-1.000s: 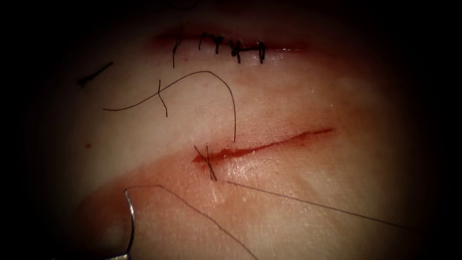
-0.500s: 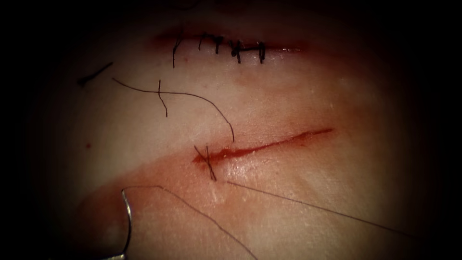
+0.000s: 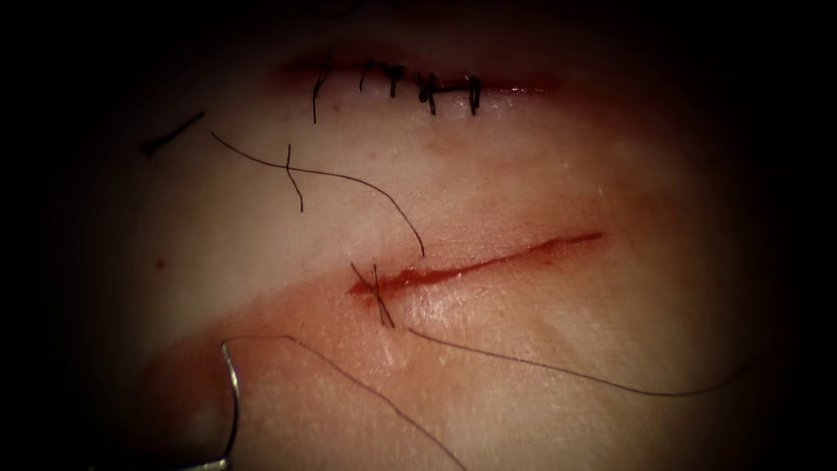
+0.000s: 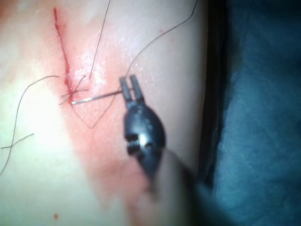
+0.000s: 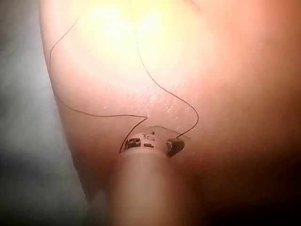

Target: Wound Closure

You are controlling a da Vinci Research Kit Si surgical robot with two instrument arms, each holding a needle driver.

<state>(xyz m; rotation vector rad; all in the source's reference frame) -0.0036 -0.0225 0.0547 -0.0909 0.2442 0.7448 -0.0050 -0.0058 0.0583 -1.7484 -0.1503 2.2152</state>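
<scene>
The cut (image 3: 488,260) runs across the tissue (image 3: 558,174) with one knotted stitch (image 3: 377,296) at its left end. My left tool (image 4: 130,88) is shut on the curved needle (image 3: 232,397), gripping near the end away from the thread. The needle is out of the tissue, below and left of the cut. Thread (image 3: 349,375) leaves the needle's free end. A second strand (image 3: 567,373) sags from the stitch toward the right. A thread tail (image 3: 349,179) lies above the cut. My right tool (image 5: 153,141) has its jaws spread, with slack thread (image 5: 160,87) lying near them.
An older sewn cut (image 3: 418,87) with several dark stitches sits at the top. Cut ends of thread (image 3: 172,133) (image 3: 295,185) lie at the upper left. Red fluid stains the tissue around the stitch (image 3: 288,318). Blue cloth (image 4: 263,113) lies beside the tissue.
The strand running right from the stitch was taut and now sags. The tail above the cut dropped from a high loop to a flatter curve. The needle shifted slightly left.
</scene>
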